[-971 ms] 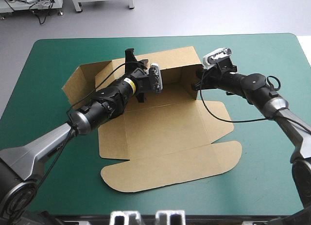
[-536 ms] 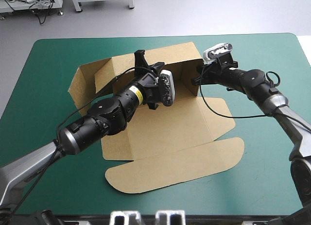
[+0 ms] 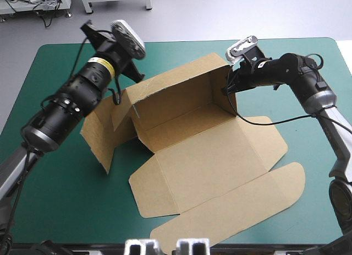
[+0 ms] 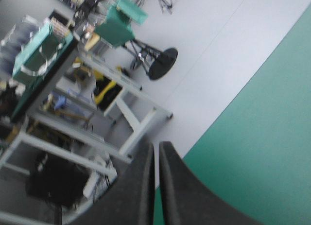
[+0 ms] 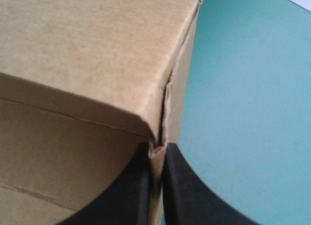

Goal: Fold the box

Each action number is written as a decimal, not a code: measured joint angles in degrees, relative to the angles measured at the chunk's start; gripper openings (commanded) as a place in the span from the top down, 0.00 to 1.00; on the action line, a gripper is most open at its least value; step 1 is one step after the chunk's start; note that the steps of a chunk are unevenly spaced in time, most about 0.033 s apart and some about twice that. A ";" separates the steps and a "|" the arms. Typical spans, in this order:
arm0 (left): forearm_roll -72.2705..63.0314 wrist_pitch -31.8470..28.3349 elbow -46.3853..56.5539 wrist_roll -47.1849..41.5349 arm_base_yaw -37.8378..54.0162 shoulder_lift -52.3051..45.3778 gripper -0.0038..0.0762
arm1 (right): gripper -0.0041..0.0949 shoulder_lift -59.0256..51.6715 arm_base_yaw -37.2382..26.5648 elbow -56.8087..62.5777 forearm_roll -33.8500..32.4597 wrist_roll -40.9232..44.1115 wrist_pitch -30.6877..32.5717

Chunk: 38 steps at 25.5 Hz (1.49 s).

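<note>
box (image 3: pixel 209 156) of brown board lies half formed on the middle of the teal-green desk (image 3: pixel 308 90). its long axis runs from the near left of the desk toward the far right. the back wall (image 3: pixel 176 90) stands up on the far side, and the open inside faces the near edge. the lid flap (image 3: pixel 236 211) lies flat on the cover and points to the near right. the left side flap (image 3: pixel 102 139) is raised and leans outward.

the right jaws are all but closed on the far right corner of the box (image 5: pixel 97 50), with the thin edge of the board pinched between them. the left jaws are lifted above the far left part of the desk (image 4: pixel 262 137), clear of the box. they seem closed on nothing, with only a narrow slit between them.
</note>
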 measured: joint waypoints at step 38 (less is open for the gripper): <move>-56.58 36.00 -4.98 36.40 36.77 0.00 0.96 | 0.33 21.96 -0.12 -34.82 -11.07 17.59 25.18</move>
